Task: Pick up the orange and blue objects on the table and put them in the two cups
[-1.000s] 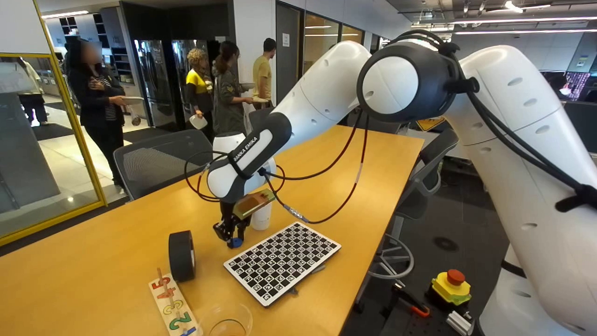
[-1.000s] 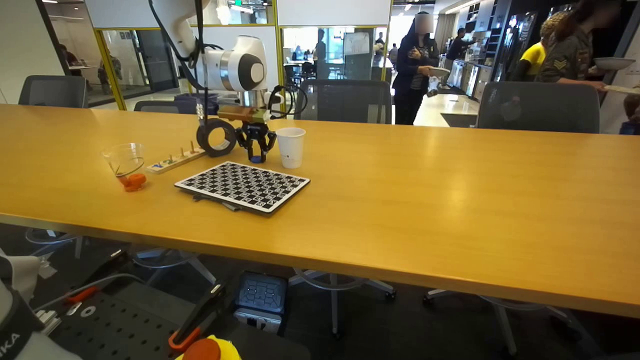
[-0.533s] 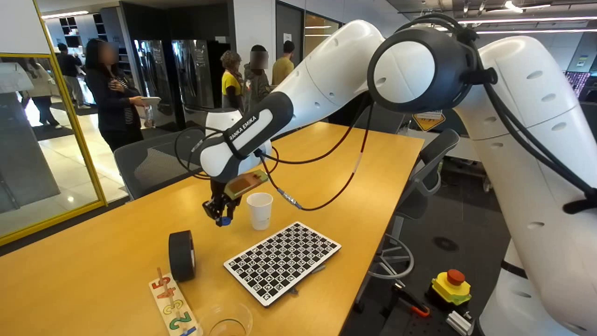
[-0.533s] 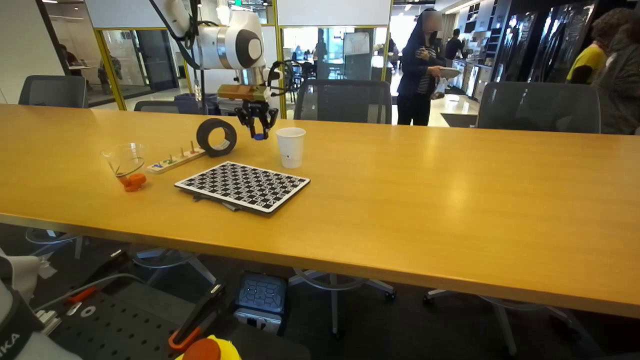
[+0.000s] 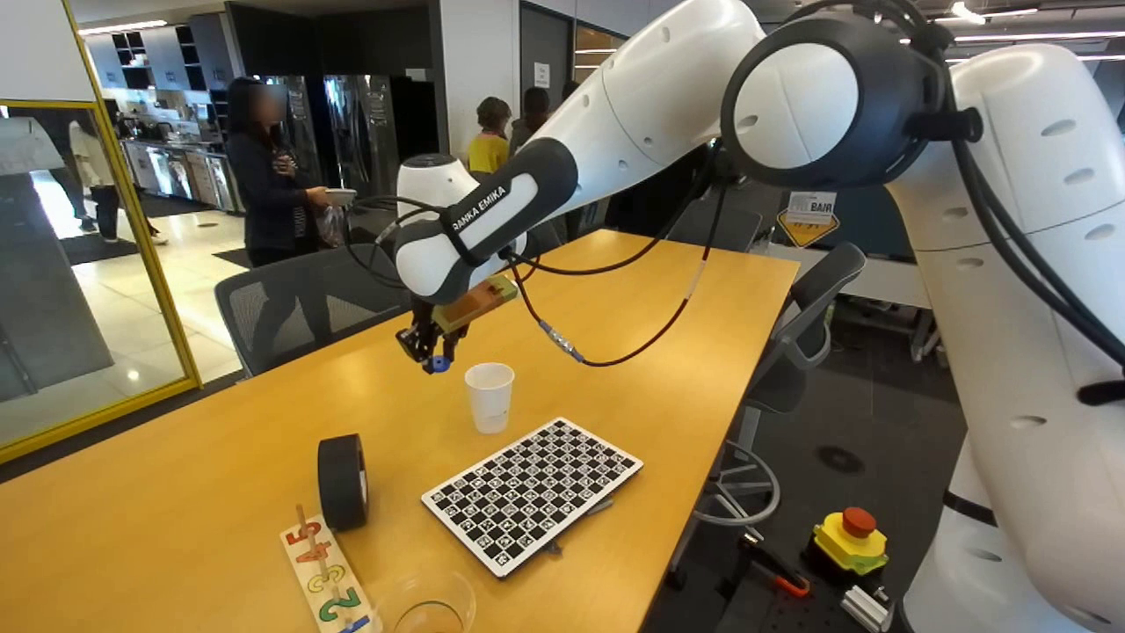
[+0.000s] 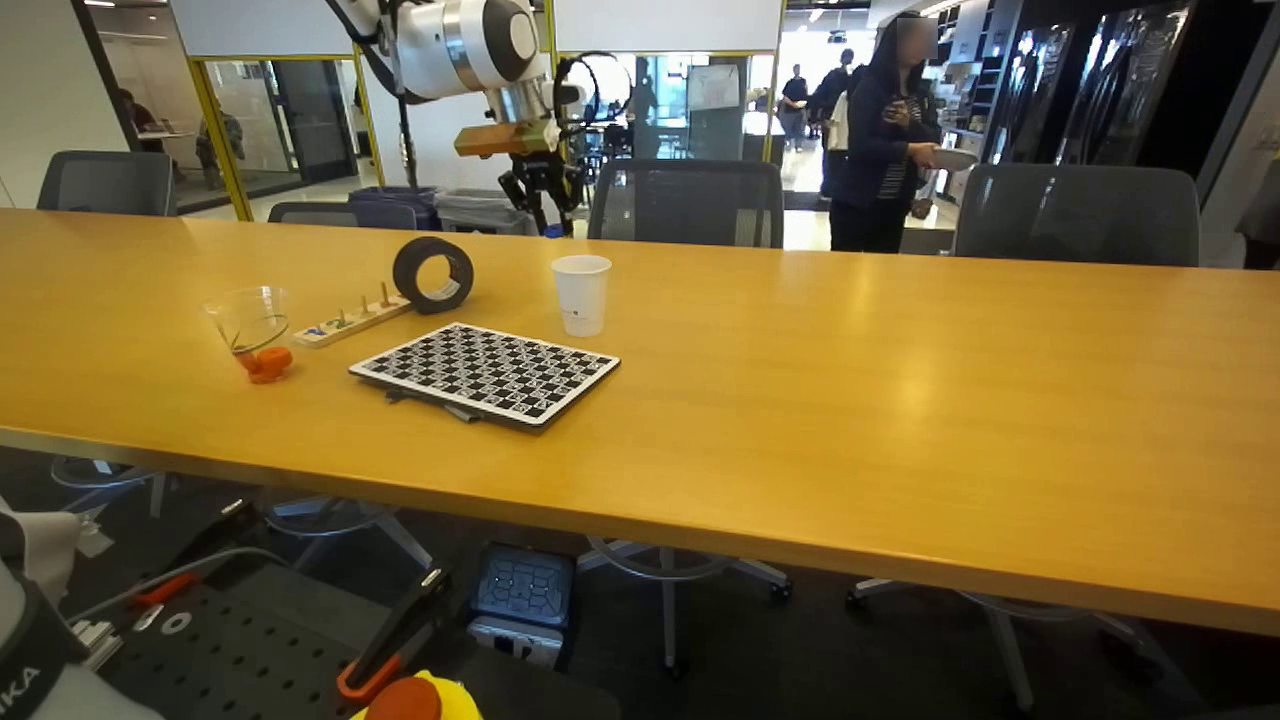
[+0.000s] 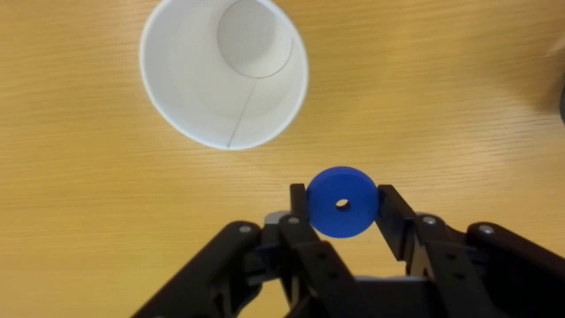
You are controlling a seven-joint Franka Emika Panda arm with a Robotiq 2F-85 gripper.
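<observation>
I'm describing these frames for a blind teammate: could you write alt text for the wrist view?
The gripper holds a blue disc with a central hole above a wooden table. Farther up and left in the picture, a white cup shows its open mouth.

Bench: smooth, glossy wood. White cup: matt, paper-like. Blue piece: smooth, plastic-looking. Clear cup: glossy, see-through.

I list one checkered board, black and white, small dark parts showing beneath its edge; one black roll, standing on edge near one numbered wooden strip set with pegs. In both exterior views I enter several mesh-backed chairs and one person holding a pale dish; in an exterior view, one dark box on the floor.
</observation>
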